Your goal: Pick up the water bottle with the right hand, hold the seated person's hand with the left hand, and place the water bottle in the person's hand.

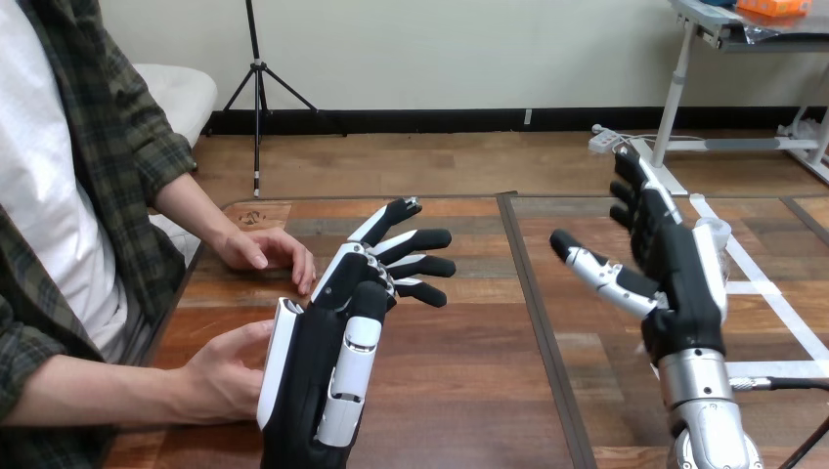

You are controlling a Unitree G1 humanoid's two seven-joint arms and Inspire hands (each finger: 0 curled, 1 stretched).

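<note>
A clear water bottle stands on the table at the right, mostly hidden behind my right hand. That hand is upright with straight fingers and thumb spread, its back against or very near the bottle; I cannot tell whether they touch. My left hand is raised at centre-left, open, with its fingers pointing right. The person's nearer hand lies on its side just left of my left hand, its fingertips at the hand's white edge. The person's farther hand rests flat on the table behind my left hand.
The wooden table has a dark seam running front to back between my two hands. The person's forearm lies along the table's near left edge.
</note>
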